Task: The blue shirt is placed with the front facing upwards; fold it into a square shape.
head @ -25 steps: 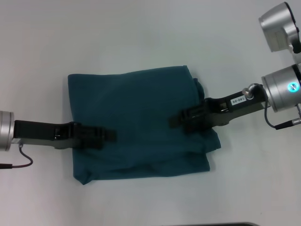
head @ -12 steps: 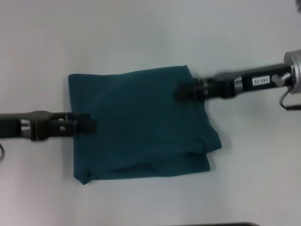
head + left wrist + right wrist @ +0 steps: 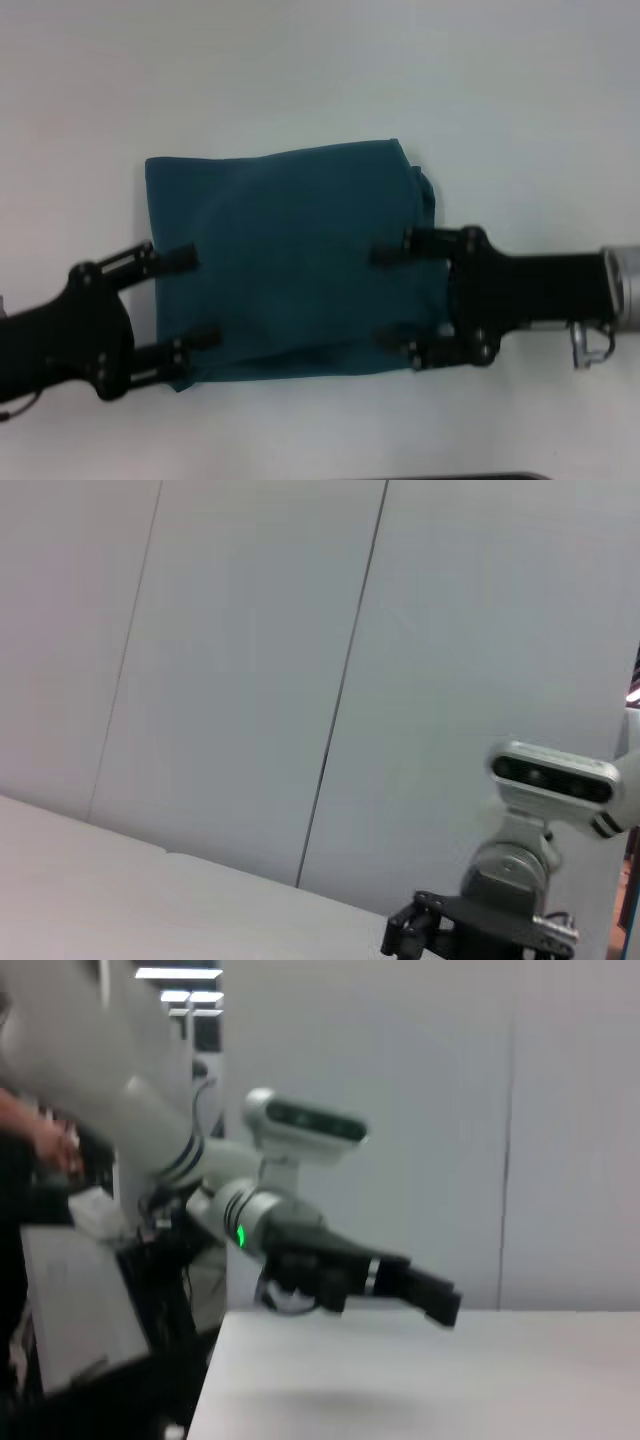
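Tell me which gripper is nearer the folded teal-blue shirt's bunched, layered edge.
Right. The right gripper is open over the folded teal-blue shirt beside that bunched edge; the left gripper is open over the opposite, smooth edge.

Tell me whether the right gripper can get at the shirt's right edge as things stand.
Probably yes. The right gripper is open, with its fingers spread over the right edge of the folded shirt, and nothing lies between them. The left gripper, also open, is at the opposite edge, clear of it.
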Controlling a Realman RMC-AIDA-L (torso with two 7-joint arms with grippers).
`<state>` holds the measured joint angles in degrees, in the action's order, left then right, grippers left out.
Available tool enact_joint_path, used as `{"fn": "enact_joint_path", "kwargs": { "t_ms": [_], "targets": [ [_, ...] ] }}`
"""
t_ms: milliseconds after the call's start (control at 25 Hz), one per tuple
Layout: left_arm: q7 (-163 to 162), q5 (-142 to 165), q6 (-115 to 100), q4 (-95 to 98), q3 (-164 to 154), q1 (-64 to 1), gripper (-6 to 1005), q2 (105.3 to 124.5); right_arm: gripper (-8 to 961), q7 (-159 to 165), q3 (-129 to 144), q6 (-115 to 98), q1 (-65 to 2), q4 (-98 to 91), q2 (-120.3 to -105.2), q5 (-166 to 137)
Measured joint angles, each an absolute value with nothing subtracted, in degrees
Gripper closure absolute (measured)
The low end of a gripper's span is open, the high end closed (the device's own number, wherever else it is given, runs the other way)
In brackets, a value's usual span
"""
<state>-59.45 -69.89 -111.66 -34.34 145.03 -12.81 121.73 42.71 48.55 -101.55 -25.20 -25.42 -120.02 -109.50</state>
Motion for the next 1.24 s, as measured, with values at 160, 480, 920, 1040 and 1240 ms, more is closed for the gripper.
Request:
{"fn": "enact_joint_path", "kwargs": {
  "t_ms": [160,480,920,1040,1240],
  "targets": [
    [-53.0,-68.4,-111.1,-31.1,145.1,-10.4,216,120.83,147,38.9,48.2,-100.4,-23.2,-21.8,-119.94,-109.5],
    [-46.8,-63.0,-110.0,-28.9,144.8,-8.1,221,119.01,147,35.8,43.2,-99.0,-21.5,-19.9,-119.94,-108.6],
    [-46.1,-62.1,-112.4,-28.5,144.8,-9.0,222,119.28,147,35.5,42.8,-98.7,-22.2,-17.7,-120.10,-107.1],
    [-46.0,-62.2,-112.5,-28.5,144.9,-9.3,222,119.31,147,35.5,42.9,-98.5,-22.2,-17.7,-120.08,-107.4],
    [-46.2,-62.5,-112.7,-28.5,144.9,-9.4,222,119.34,147,35.8,43.8,-98.1,-22.2,-16.9,-120.00,-107.6]
  ]
}}
